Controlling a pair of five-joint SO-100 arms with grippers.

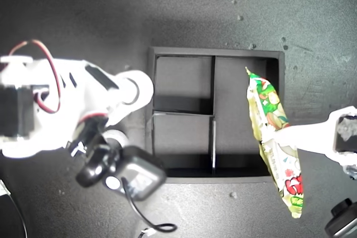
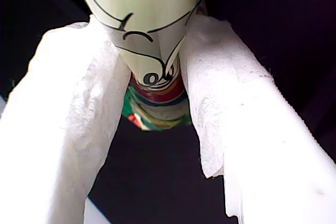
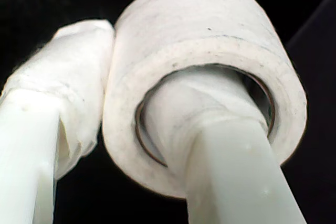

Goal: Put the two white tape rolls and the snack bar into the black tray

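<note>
Snack bar [image 1: 272, 137] pinched in my first gripper [image 2: 157, 85]; my second gripper [image 3: 123, 129] clamps a tape roll [image 3: 210, 45]

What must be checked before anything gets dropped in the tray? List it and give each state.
1. Hold on the snack bar: ok. My first gripper is shut on it.
2. Snack bar aligned with the long compartment: not ok. It is tilted, and one end overhangs the black tray at the exterior view's bottom.
3. Hold on the tape roll: ok. My second gripper has one finger through the hole and one outside.
4. Tape roll over a small compartment: not ok. It sits just outside the tray's wall on the exterior view's left.
5. Compartments free: ok. All look empty.
6. Other tape roll located: cannot tell.
</note>
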